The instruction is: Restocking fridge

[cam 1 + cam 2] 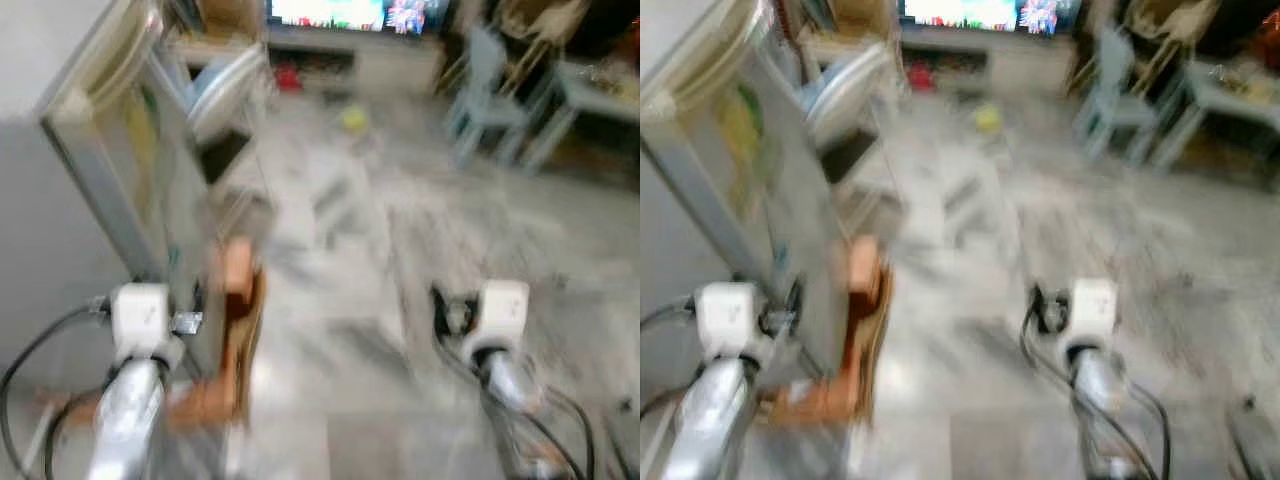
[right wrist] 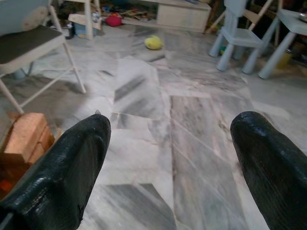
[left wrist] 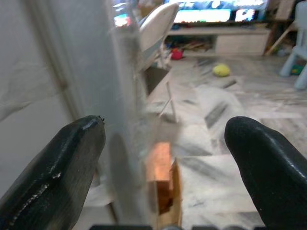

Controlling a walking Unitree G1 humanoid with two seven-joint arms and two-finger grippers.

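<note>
**Right wrist camera: spread fingers over marble floor**

The right gripper [image 2: 170,167] holds its two black fingers [image 2: 62,167] wide apart above grey-veined marble floor [image 2: 192,124]. An orange-brown block [image 2: 24,136] sits just past one finger. Farther off lie a yellow ball [image 2: 153,42], a white folding chair [image 2: 33,45], a pale blue stool [image 2: 237,38] and a low cabinet [image 2: 182,17].
</note>
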